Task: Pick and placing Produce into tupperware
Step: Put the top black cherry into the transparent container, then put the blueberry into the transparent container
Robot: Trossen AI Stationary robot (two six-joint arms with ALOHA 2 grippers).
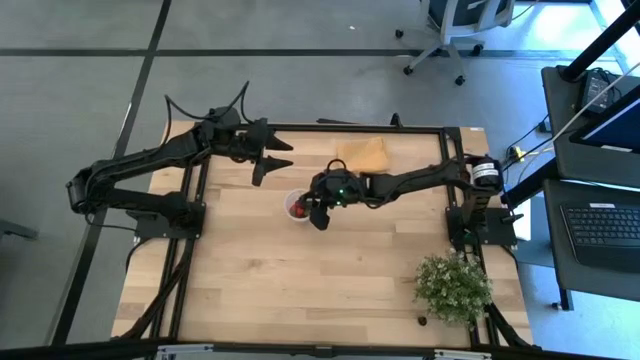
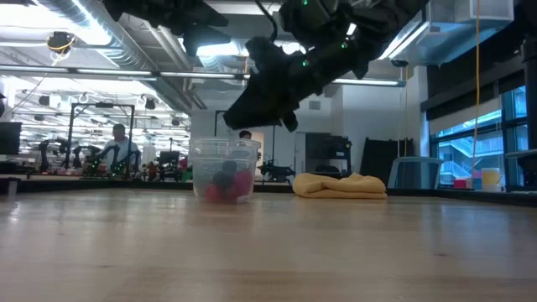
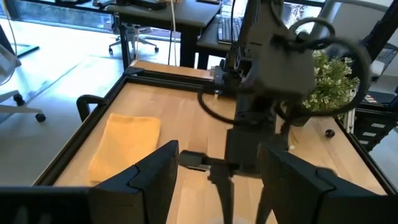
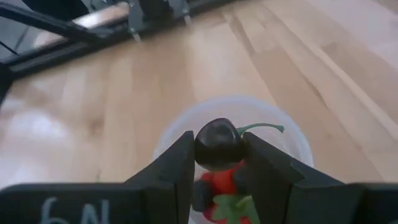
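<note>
Right wrist view: we see one dark maroon berry (image 4: 218, 144) with a green stem clamped between the right hand's (image 4: 219, 163) fingers, directly above the tupperware (image 4: 292, 138). Inside the single tub we count at least one red piece (image 4: 222, 180) and one more dark berry (image 4: 200, 193); the rest are hidden. The tub stands mid-counter (image 1: 250, 270). One yellow cloth (image 1: 364, 154) lies beyond it, one green plant (image 1: 453, 288) near the right front corner. The left hand (image 1: 281, 155) hovers nearby, fingers apart, holding nothing.

The right gripper (image 1: 318, 212) covers part of the tupperware (image 1: 296, 207) (its contents unclear) from above.
</note>
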